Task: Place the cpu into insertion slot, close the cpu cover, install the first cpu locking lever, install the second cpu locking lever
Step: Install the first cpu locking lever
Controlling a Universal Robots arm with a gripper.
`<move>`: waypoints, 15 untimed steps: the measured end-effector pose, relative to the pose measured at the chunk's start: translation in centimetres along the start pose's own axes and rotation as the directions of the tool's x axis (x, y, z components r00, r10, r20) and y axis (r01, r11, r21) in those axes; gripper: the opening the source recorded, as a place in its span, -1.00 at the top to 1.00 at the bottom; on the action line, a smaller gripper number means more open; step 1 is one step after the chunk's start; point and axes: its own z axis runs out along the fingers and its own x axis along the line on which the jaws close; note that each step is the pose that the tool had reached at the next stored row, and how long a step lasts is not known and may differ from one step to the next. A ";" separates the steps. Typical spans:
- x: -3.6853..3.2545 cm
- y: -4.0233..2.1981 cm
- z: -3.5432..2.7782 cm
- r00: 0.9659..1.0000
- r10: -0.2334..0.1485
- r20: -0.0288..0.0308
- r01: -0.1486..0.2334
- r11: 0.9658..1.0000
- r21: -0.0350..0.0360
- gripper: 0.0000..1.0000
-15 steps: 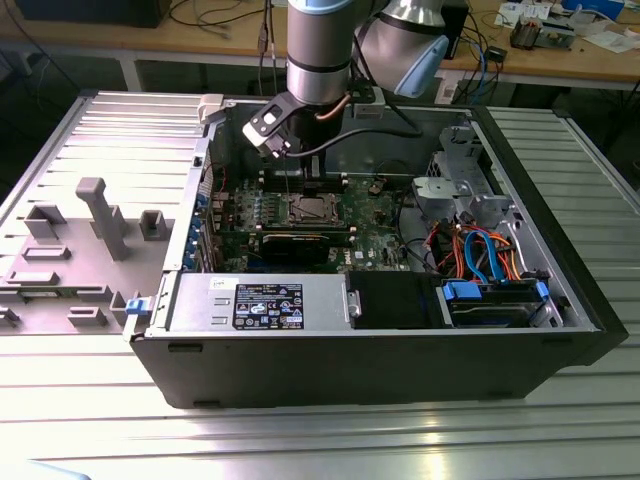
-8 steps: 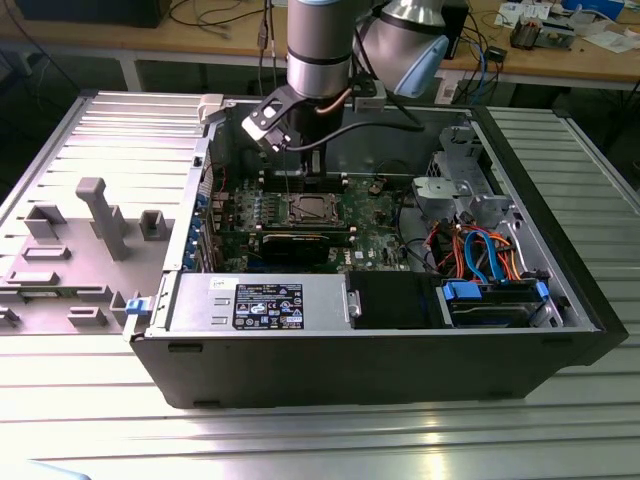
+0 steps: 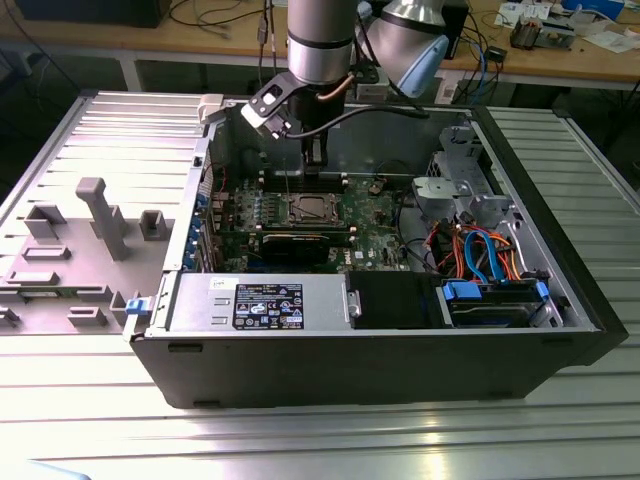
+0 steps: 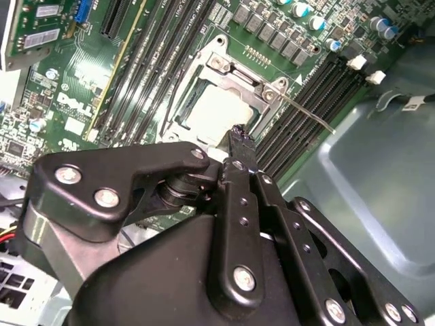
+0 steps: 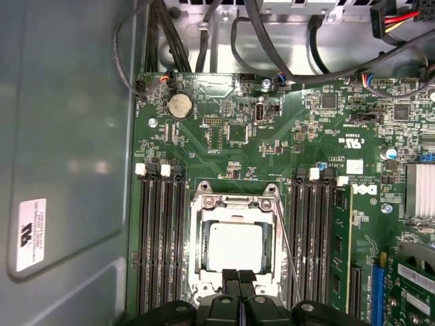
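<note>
The cpu [image 5: 234, 246] lies flat in the insertion slot [image 5: 201, 270], its dull silver face showing; the slot's contact field is hidden under it. The cpu cover [image 5: 234, 202] lies down around the chip as a silvery frame. A thin wire locking lever [image 5: 286, 239] runs along one side of the socket at a slight slant; in the second wrist view the lever [image 4: 307, 113] sticks out over the memory slots. My gripper [image 5: 238, 277] hangs just above the socket's edge, fingers shut together with nothing between them. In the exterior view the gripper [image 3: 315, 157] hovers over the cpu [image 3: 304, 210].
Black memory slots [image 5: 158, 244] flank the socket on both sides. The open computer case [image 3: 560, 290] has tall metal walls, a drive cage with cables [image 3: 480, 250] at the exterior view's right, and a power supply [image 3: 262, 305] in front. A long black card [image 3: 300, 245] lies in front of the socket.
</note>
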 end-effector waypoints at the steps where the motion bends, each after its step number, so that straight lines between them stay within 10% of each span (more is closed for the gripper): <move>1: 0.01 0.00 -0.18 1.000 0.000 0.000 0.000 1.000 0.000 0.79; 9: 0.03 0.00 -0.82 1.000 -0.001 0.000 0.001 1.000 0.000 0.79; 15: 0.03 0.00 -0.80 0.989 -0.146 -0.001 0.146 0.989 0.005 0.79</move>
